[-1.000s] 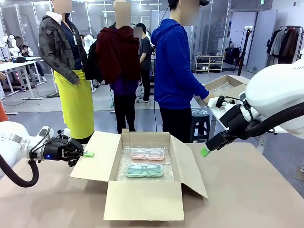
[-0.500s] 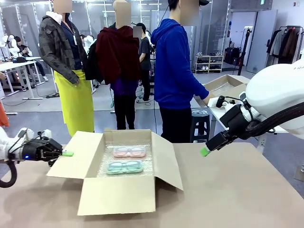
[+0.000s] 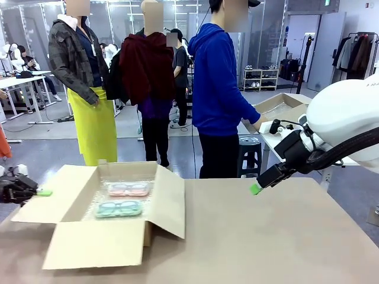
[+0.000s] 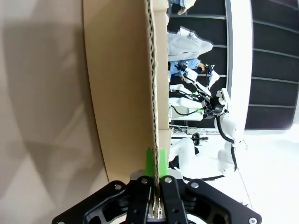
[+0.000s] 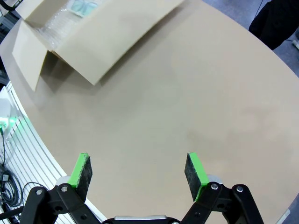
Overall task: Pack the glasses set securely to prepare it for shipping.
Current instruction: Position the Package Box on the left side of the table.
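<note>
Now the open cardboard box [image 3: 112, 219] sits at the lower left of the front view on the tan table [image 3: 278, 236], flaps spread. Inside it, on bubble wrap [image 3: 118, 198], lie the two cases of the glasses set: the pale pink case [image 3: 128, 189] toward the far wall and the mint green case [image 3: 119, 208] just in front of it, close together. At the far left edge the left gripper [image 3: 42, 192] is clamped tight on the box's left flap [image 3: 50, 195]; the left wrist view shows its green pads [image 4: 153, 163] pinching the corrugated edge [image 4: 152, 84]. At the right, the right gripper [image 3: 256, 189] hangs above bare table, fingers spread wide and holding nothing, well apart from the box. A person in a blue hoodie [image 3: 216, 83] stands behind the table.
</note>
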You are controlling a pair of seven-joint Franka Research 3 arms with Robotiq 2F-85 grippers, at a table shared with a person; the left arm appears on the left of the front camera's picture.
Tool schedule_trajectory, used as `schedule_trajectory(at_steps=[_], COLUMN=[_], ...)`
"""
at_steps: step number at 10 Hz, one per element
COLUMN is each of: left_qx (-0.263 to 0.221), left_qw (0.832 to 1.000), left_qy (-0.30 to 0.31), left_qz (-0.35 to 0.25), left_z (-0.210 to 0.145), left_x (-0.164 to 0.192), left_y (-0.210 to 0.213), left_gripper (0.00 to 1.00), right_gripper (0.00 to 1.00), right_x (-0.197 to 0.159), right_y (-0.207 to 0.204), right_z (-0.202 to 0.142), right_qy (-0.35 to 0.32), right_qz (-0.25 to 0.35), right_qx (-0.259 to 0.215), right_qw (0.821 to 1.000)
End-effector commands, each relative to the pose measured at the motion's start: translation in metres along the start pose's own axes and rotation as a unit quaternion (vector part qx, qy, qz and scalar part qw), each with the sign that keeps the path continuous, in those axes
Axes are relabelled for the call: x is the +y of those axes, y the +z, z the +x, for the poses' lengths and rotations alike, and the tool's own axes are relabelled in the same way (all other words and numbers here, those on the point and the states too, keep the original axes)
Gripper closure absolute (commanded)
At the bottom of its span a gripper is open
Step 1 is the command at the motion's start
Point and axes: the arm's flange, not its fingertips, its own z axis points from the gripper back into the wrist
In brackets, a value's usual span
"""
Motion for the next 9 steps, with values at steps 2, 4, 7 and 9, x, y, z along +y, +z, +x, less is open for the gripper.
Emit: schedule_trajectory(at_steps=[2,4,7,9], left_qx=[0.003,0.023,0.012,0.012], left_qw=[1.000,0.999,0.997,0.998], left_qy=[0.012,0.030,0.010,0.018], left_qz=[0.014,0.034,0.069,0.061], left_z=[0.020,0.019,0.016,0.010], left_x=[0.000,-0.003,-0.005,-0.005], left_y=[0.074,0.121,0.143,0.136], left_gripper=[0.98,0.98,0.98,0.98], right_gripper=[0.00,0.00,0.00,0.00], right_x=[0.001,0.001,0.001,0.001], right_y=[-0.002,-0.002,-0.002,-0.002], right_z=[-0.001,-0.001,-0.001,-0.001], right_qy=[0.006,0.006,0.006,0.006], right_qz=[-0.004,-0.004,-0.004,-0.004], right_qx=[-0.002,-0.002,-0.002,-0.002], right_qw=[1.000,1.000,1.000,1.000])
